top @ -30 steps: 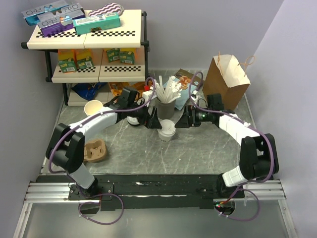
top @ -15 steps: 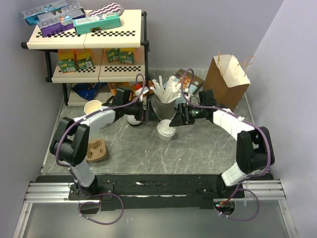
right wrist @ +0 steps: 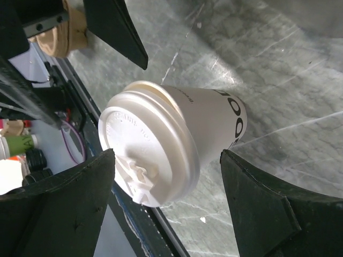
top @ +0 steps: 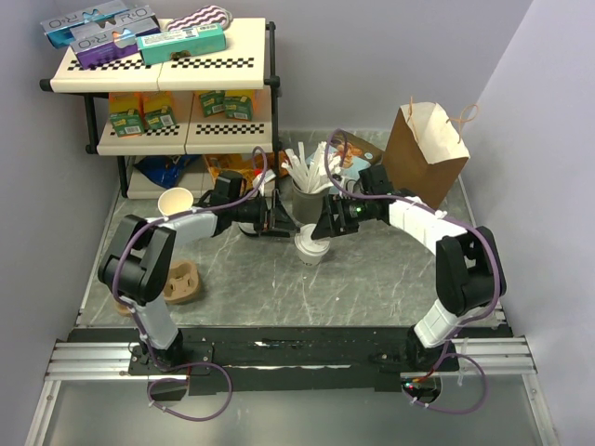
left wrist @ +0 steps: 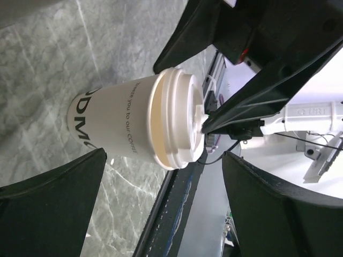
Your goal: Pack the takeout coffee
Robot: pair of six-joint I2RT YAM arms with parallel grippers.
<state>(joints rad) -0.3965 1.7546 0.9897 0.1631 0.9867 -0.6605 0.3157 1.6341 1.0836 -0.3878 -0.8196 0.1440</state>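
Lidded takeout coffee [top: 312, 246] upright on grey table [top: 372, 279], right pincer [right wrist: 166, 154] wide, straddling it untouched, left pincer [left wrist: 163, 155] wide, cup just beyond its fingertips

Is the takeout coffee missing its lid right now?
No, the right wrist view shows the takeout coffee with its white sip lid resting crooked on the rim.

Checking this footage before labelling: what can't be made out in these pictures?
Cup lettering: left wrist view, curves out of sight round its side.
Paper bag contents: top view, hidden by its walls.
Boxes on lower shelf: top view, labels too small.
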